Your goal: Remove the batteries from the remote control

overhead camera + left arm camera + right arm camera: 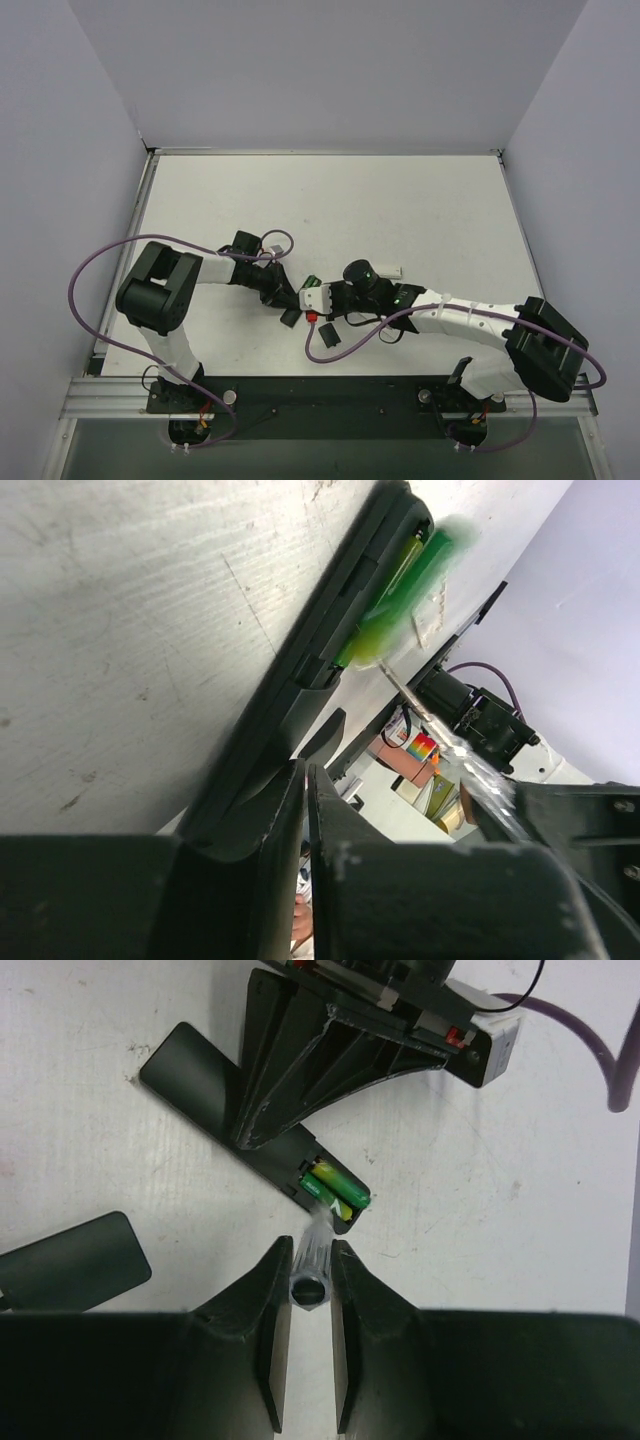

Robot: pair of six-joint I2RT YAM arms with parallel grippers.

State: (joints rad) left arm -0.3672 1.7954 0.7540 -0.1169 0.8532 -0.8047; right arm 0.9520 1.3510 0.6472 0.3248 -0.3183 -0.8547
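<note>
The black remote control (pixel 200 1075) lies on the white table with its battery slot open. Two green batteries (pixel 336 1186) sit in the slot, and in the left wrist view the batteries (pixel 400 585) are blurred. My left gripper (pixel 305 780) is shut with nothing between its fingers (pixel 285 1080), and their tips rest on the remote control (pixel 290 680). My right gripper (pixel 308 1255) is shut on a clear stick (pixel 308 1285). The stick's tip reaches the batteries at the slot's end. From above, the batteries (pixel 312 281) show just beside the tip of the right gripper (pixel 322 290).
A small black cover piece (pixel 70 1260) lies flat on the table beside the right gripper, also visible from above as the cover piece (pixel 327 335). Purple cables (pixel 345 345) loop close to both wrists. Grey walls enclose the table on three sides.
</note>
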